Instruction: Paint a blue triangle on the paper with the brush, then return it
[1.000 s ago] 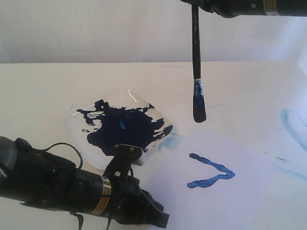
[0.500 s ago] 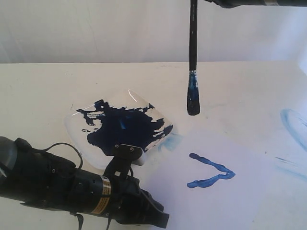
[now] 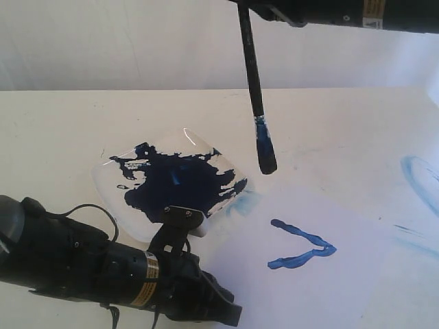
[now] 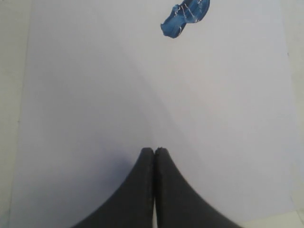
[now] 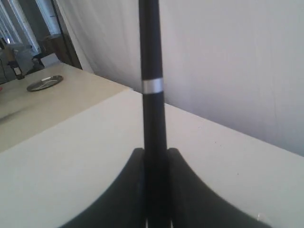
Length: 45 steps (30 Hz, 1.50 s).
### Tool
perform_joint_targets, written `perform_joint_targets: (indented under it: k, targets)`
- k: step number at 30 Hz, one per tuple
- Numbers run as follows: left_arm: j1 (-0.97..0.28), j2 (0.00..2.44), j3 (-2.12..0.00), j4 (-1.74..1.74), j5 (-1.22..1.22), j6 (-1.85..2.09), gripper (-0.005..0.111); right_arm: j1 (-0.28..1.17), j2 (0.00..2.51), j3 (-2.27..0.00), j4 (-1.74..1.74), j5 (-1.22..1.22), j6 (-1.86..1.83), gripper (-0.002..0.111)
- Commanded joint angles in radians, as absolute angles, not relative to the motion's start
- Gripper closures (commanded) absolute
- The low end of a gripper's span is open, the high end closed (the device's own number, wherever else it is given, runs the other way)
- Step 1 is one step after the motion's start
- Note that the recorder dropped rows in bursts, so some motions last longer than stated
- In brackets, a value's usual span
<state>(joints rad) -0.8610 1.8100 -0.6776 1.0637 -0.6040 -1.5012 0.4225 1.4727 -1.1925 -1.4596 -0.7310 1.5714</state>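
Observation:
My right gripper (image 5: pixel 156 151) is shut on the black handle of the brush (image 3: pixel 255 89), high above the table's far side. The brush hangs tilted, its blue-stained tip (image 3: pixel 266 159) in the air over bare table between the paint dish and the paper. The pale ring (image 5: pixel 152 86) sits beyond the fingers. The lavender-white paper (image 3: pixel 329 281) carries two thick blue strokes (image 3: pixel 302 247) forming a sideways V, open on its left. My left gripper (image 4: pixel 154 150) is shut and empty, low over the paper (image 4: pixel 95 95), with one stroke's end (image 4: pixel 184 16) ahead of it.
A clear square dish (image 3: pixel 171 179) of dark navy paint lies left of the paper. My left arm (image 3: pixel 103 274) lies along the front left. Faint pale-blue smears (image 3: pixel 248 202) mark the table at the right (image 3: pixel 418 178) and beside the dish.
The right arm has shifted left at the top of the exterior view. The brush went from vertical to tilted and its tip swung a little left. The left arm has not moved.

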Motion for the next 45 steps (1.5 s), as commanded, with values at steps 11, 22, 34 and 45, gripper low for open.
perform_joint_targets:
  k: [11,22,34,45]
  targets:
    - [-0.861,1.815,-0.659,1.087,-0.528,-1.493,0.107,0.421,1.470,-1.242,-1.744,-0.448,2.100,0.108]
    - [-0.861,1.815,-0.659,1.087,-0.528,-1.491,0.107,0.423,1.467,-1.246,-1.678,-0.531,1.895,0.108]
    - [-0.861,1.815,-0.659,1.087,-0.528,-1.491,0.107,0.418,1.470,-1.048,-0.938,-0.915,1.105,0.108]
    - [-0.861,1.815,-0.659,1.087,-0.528,-1.489,0.107,0.418,1.455,-1.017,-0.918,-0.852,0.797,0.108]
